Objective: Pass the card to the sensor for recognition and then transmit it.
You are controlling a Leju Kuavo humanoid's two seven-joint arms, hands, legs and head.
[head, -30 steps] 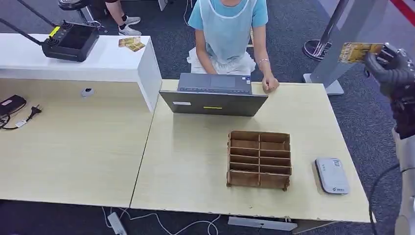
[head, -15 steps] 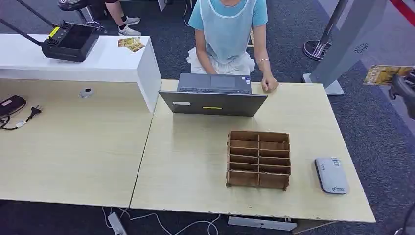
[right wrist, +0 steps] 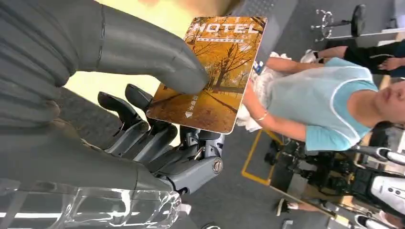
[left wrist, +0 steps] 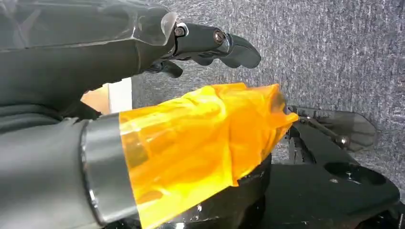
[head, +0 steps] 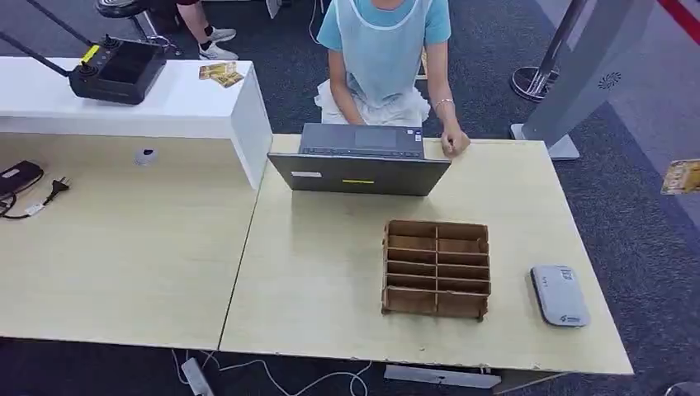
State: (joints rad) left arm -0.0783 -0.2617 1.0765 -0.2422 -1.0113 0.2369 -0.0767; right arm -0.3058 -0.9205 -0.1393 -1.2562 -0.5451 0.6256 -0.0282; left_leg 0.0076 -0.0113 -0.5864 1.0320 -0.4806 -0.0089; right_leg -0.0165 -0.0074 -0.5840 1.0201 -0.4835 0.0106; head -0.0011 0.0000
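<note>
Two desks stand side by side, and the wooden organizer on the light table serves as the landmark here. Far to the left of the organizer, a black adapter with its plug lies on the lower desk. Beyond that, on the raised white counter, a black controller rests, with a few yellow cards to its right. Behind the organizer, an open grey laptop faces a person in a light blue top, whose hand rests at the table edge just beside the laptop. The organizer itself has two columns of slots. Just to its right, near the table's front corner, lies the grey sensor, flat on the tabletop. Further right still, beyond the table edge and above the dark carpet, the card shows at the frame's border, well apart from the sensor. In the right wrist view the right hand clamps that card: the thick thumb presses on its printed face, which reads HOTEL over autumn trees, while the darker fingers support it from behind. In the left wrist view the left hand hangs over grey carpet, its thumb wrapped in orange film, its dark fingers curled in and holding nothing.
</note>
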